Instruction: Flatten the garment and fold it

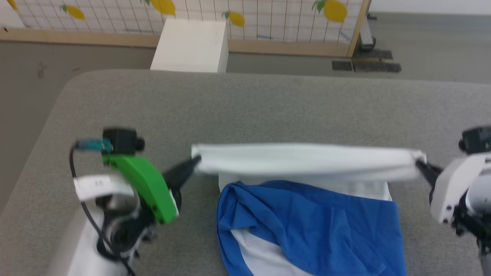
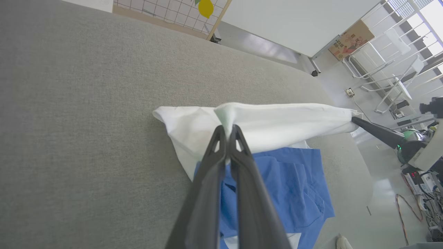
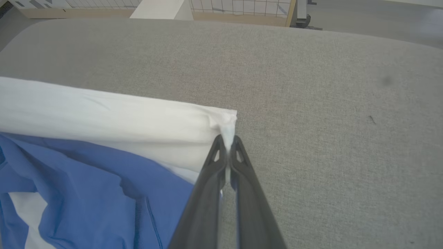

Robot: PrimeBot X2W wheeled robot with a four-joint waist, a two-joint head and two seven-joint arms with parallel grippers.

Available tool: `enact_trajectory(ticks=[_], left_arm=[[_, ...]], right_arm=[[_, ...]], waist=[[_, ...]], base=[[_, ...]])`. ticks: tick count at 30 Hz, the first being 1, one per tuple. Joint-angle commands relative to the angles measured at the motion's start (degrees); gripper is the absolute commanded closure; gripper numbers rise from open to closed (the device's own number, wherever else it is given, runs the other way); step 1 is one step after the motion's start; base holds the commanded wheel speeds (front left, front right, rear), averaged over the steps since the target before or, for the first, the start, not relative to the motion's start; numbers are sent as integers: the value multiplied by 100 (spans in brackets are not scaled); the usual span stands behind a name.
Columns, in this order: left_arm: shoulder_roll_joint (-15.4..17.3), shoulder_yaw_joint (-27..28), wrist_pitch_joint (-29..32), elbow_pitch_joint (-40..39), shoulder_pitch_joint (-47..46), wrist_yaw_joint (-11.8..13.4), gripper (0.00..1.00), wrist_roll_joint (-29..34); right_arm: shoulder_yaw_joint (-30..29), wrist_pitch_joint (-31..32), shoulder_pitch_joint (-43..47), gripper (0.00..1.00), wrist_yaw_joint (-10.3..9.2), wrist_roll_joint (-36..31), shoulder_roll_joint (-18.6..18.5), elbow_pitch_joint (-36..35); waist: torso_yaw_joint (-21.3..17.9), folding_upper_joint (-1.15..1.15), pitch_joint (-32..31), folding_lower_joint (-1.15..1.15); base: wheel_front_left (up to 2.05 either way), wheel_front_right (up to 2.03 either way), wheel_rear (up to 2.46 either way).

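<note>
The garment (image 1: 307, 161) is a white T-shirt with bright blue sleeves, lying on the grey padded table (image 1: 245, 107). Its white hem is stretched taut between both grippers and held well above the surface. My left gripper (image 1: 196, 159) is shut on the hem's left corner, and in the left wrist view my left gripper (image 2: 228, 128) pinches white cloth (image 2: 277, 121). My right gripper (image 1: 419, 163) is shut on the right corner, and in the right wrist view my right gripper (image 3: 227, 139) clamps the garment (image 3: 121, 121). The blue sleeves (image 1: 307, 218) lie crumpled below the hem.
A white box (image 1: 190, 46) stands on the floor beyond the table's far edge, before a lemon-patterned screen (image 1: 245, 15). The table's far half is bare grey cloth. In the left wrist view, racks and cables (image 2: 415, 193) stand on the floor past the table's end.
</note>
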Motion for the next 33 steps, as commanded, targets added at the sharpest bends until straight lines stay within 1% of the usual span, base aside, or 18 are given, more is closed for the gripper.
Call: enact_trajectory(ticks=[1, 4, 5, 14, 19, 24, 27, 30, 33], left_arm=[[-46, -13, -74, -68, 316, 32, 100, -104], [-137, -82, -164, -139, 852, 55, 100, -184], [-188, -104, -259, -138, 1241, 72, 100, -239], [-259, -21, -504, -227, 2178, 193, 100, -403], [-333, 51, -593, -392, 2592, 354, 100, -510], [-131, 52, -384, -449, 2978, 681, 100, -424], [-21, -9, -234, -413, 3068, 831, 100, -330], [-29, -100, -163, -305, 3029, 902, 100, -264], [-49, -193, -121, -84, 2928, 900, 100, -204]], right_arm=[[-107, 11, 238, 100, -10, 1, 87, -87], [-306, 29, 725, 100, -10, -26, 276, -225], [-462, 43, 1154, 100, -10, -32, 446, -323], [-662, 74, 2181, 100, -10, -109, 791, -504], [-672, 52, 2451, 100, -10, -122, 908, -516], [-657, 120, 2609, 100, -10, -199, 889, -537], [-632, 131, 2660, 100, -10, -256, 861, -523], [-590, 146, 2686, 100, -10, -301, 869, -453], [-519, 195, 2685, 100, -10, -314, 888, -359]], waist=[[14, 34, -294, 1], [30, 34, -329, 1], [36, 34, -365, 1], [-99, 34, -434, 1], [-172, 34, -458, 1], [-202, 34, -460, 1], [-197, 34, -453, 1], [-181, 34, -441, 1], [-180, 34, -421, 1]], base=[[0, 0, 0], [0, 0, 0], [0, 0, 0], [0, 0, 0], [0, 0, 0], [0, 0, 0], [0, 0, 0], [0, 0, 0], [0, 0, 0]])
